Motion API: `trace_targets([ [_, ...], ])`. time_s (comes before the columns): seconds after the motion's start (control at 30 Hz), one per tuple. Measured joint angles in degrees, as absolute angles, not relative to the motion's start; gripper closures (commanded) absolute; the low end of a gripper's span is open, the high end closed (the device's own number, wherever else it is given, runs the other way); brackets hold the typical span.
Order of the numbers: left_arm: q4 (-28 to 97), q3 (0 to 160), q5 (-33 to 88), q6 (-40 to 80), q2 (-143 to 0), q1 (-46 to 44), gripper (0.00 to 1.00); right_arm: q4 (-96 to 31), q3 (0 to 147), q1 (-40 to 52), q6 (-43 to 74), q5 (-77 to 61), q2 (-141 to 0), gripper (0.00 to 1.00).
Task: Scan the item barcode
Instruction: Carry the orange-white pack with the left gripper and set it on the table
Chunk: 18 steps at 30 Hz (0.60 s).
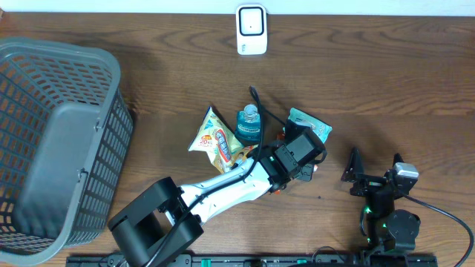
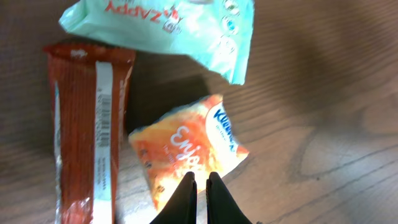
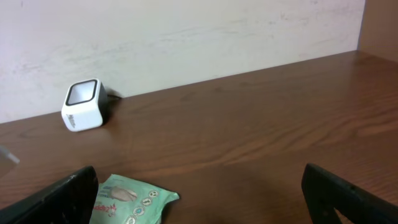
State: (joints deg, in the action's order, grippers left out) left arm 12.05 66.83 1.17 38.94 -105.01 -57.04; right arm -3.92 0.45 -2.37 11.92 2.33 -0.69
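Note:
In the left wrist view my left gripper (image 2: 199, 182) is shut, its tips over the near edge of an orange tissue pack (image 2: 186, 146) lying on the table. I see nothing between the fingers. To the left lies a red-brown bar wrapper (image 2: 74, 118) with a white barcode strip (image 2: 102, 124) facing up. A mint-green wipes pack (image 2: 168, 28) sits beyond. From overhead, the left gripper (image 1: 303, 154) covers these items. The white scanner (image 1: 251, 30) stands at the table's far edge. My right gripper (image 1: 375, 165) is open at the front right, holding nothing.
A grey plastic basket (image 1: 111, 81) fills the left side. A yellow-white snack bag (image 1: 215, 139) and a blue bottle (image 1: 250, 122) lie just left of the left gripper. The right wrist view shows the scanner (image 3: 84, 104) and the wipes pack (image 3: 127, 199).

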Motion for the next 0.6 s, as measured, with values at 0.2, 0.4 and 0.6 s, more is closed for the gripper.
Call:
trace_targets([
  [0.2,8.3,66.8,2.0,39.0,-108.4,-57.0,0.92,-3.9,0.4,-2.4,11.9,2.3,-0.7,0.01],
  [0.4,7.2,66.8,5.3,39.0,-112.0,-57.0,0.92,-3.9,0.4,-2.4,11.9,2.3,-0.7,0.01],
  [0.6,7.3,66.8,6.2,37.7,-111.9,-57.0,0.92,-3.9,0.4,-2.4,11.9,2.3,-0.7,0.01],
])
